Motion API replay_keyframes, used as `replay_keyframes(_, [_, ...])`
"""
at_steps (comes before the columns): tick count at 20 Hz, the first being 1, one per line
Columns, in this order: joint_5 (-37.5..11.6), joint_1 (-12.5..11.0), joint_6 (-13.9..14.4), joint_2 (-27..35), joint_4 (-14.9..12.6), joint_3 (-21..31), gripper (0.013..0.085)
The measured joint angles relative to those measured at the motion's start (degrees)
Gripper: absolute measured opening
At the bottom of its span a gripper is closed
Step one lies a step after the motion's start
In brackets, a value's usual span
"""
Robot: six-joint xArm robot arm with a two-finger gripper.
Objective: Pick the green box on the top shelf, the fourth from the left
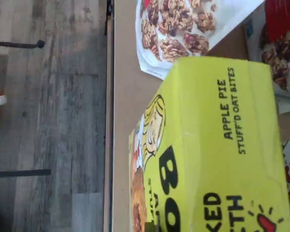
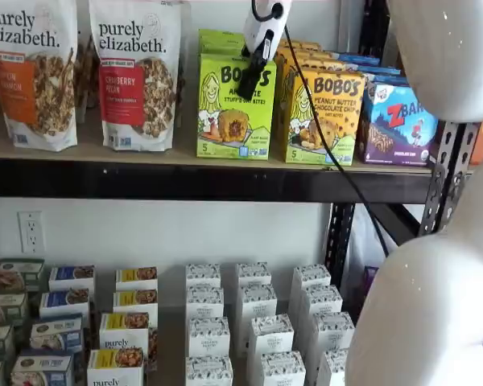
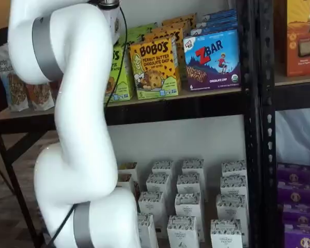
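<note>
The green box (image 2: 225,112) stands upright at the front of the top shelf (image 2: 97,154), between a granola bag and the yellow-orange Bobo's box. My gripper (image 2: 248,87) hangs from above, its black fingers lying side-on across the box's upper front face; no gap shows between them, and I cannot tell whether they grip the box. The wrist view is filled by the green box (image 1: 217,145), its "Apple Pie" panel close to the camera, with the shelf board (image 1: 128,96) beside it. In a shelf view the white arm covers the left part of the green box (image 3: 120,77).
Purely Elizabeth granola bags (image 2: 135,72) stand left of the green box. A yellow-orange Bobo's box (image 2: 322,117) and a blue ZBar box (image 2: 398,125) stand to its right. A black cable (image 2: 330,153) trails down from the gripper. White cartons (image 2: 258,330) fill the lower shelf.
</note>
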Motion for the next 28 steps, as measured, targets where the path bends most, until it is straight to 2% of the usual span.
replay_keyframes(5, [-0.5, -0.1, -0.1, -0.3, 0.4, 0.4, 0.053])
replay_keyframes(14, [-0.8, -0.1, -0.1, -0.5, 0.5, 0.8, 0.029])
replay_keyframes(20, [-1.3, 0.2, 0.2, -0.8, -0.1, 1.1, 0.029])
replay_keyframes(28, [0.2, 0.0, 0.1, -0.6, 0.7, 0.4, 0.029])
